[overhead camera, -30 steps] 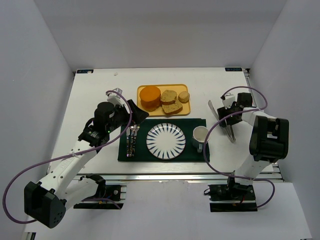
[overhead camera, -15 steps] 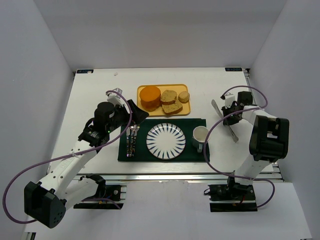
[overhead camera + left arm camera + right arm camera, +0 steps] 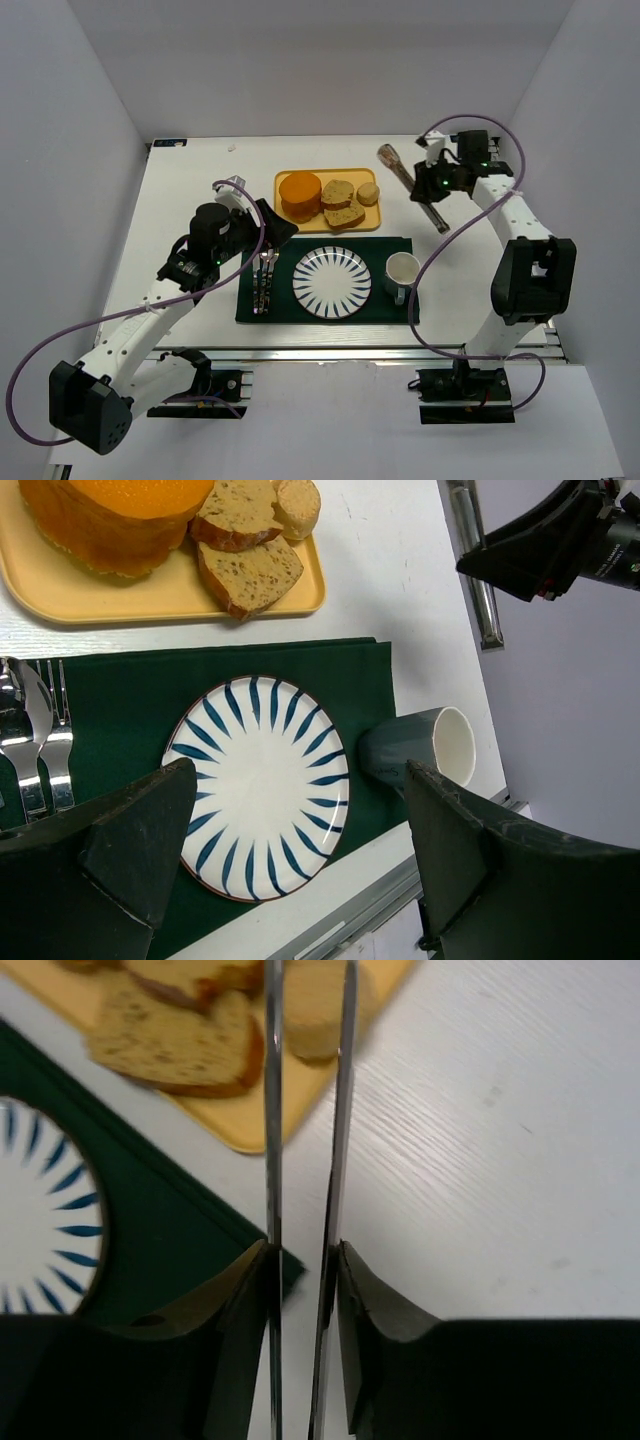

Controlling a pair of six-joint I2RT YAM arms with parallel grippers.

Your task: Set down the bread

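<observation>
Bright, even overhead light is flooding the white table, throwing only soft shadows. The bread and plate are blurring in the right wrist view.

Plate, mug, tongs, placemat

Both arms are white with black joints. The left arm and the right arm each carry a long purple cable that loops beside them. Each stands on a black base. A tiny green light glows on each. The left gripper and right gripper have thick black fingers.
</observation>
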